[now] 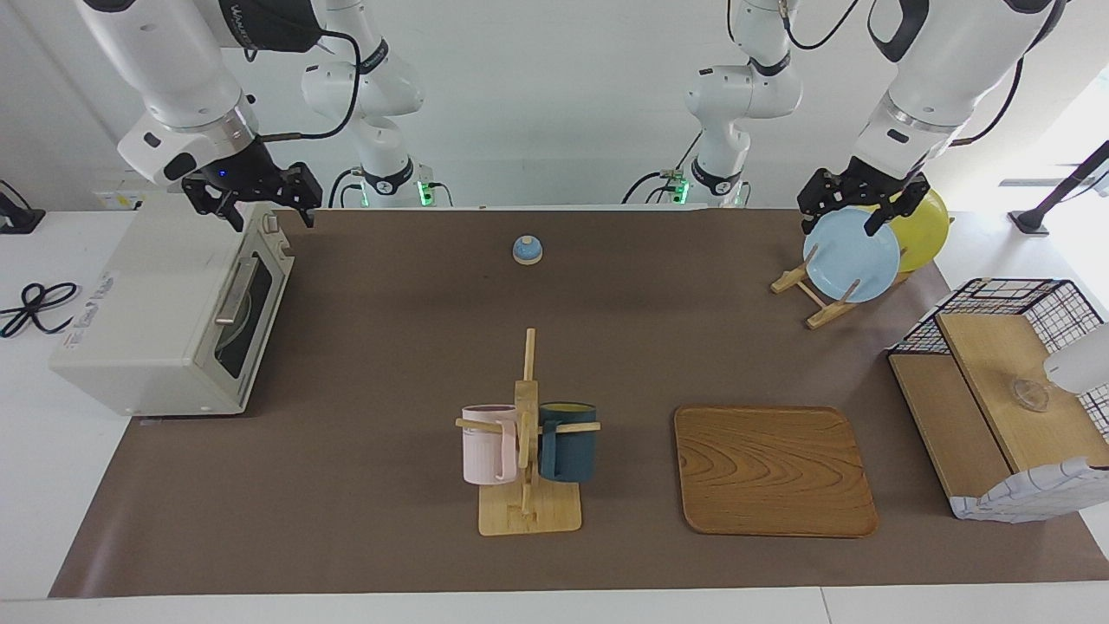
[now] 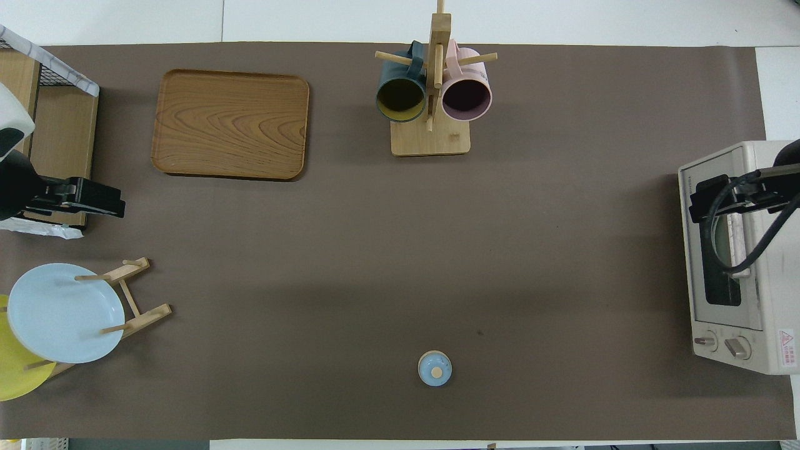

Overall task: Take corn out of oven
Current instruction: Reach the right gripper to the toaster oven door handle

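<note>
- A wooden tray (image 1: 774,471) is laid flat near the table's edge farthest from the robots.
- A pink mug (image 1: 488,444) and a dark blue mug (image 1: 569,442) are hung on a wooden mug stand (image 1: 528,511) beside the tray.
- A light blue plate (image 1: 851,255) and a yellow plate (image 1: 929,227) are stood in a wooden rack (image 1: 823,310).
- A black wire basket (image 1: 1031,299) is set at the table's end.
- A small blue bell (image 1: 528,250) is placed near the robots' edge.

One camera looks at me from high across the table, another looks steeply down from above my end, and both take in the mug rack (image 1: 528,433) (image 2: 431,94) at mid-table.
</note>
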